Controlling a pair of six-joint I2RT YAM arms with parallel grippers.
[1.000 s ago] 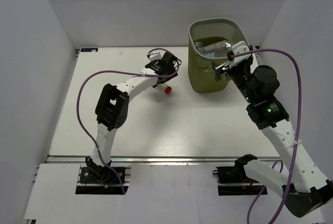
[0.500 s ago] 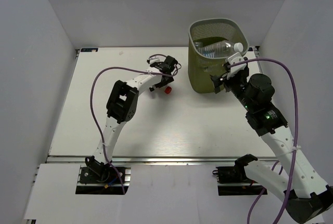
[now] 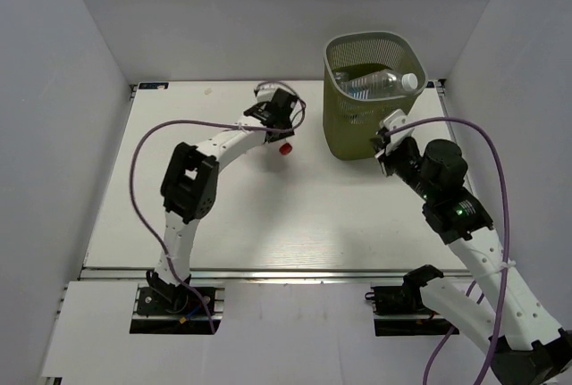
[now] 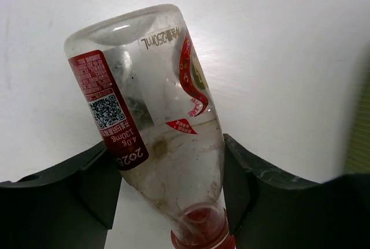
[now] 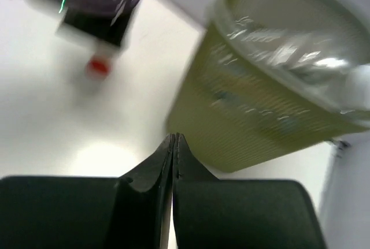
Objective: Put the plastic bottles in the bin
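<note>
— One bottle matters to us now: the red-labelled bottle (image 4: 156, 122) sits in the left gripper (image 4: 170, 156), whose fingers pinch it at the shoulder from both sides. Its red cap (image 4: 199, 229) points back toward the wrist and its base points away, so the long axis runs along the fingers.

— Do we have it off the white table (image 3: 223, 224)?

— Yes. The wrist view shows only white surface behind it.

— And the right gripper (image 5: 174, 145)?

— Pressed together on nothing, just beside the near wall of the olive mesh bin (image 3: 350, 139). That arm is nearer the bin, but our left one has the load.

— So which way do we carry?

— The bin lies to the right of the left gripper, with a stretch of table between them. Its rim stands well above the tabletop, so we judge the bottle must go up and over before we let go.

— Is there room inside?

— A clear bottle with a white cap (image 3: 380, 83) lies across the inside, and the green inner wall and another clear bottle show around it. Beyond the bin, plain white walls (image 3: 268, 10) close the table in.
</note>
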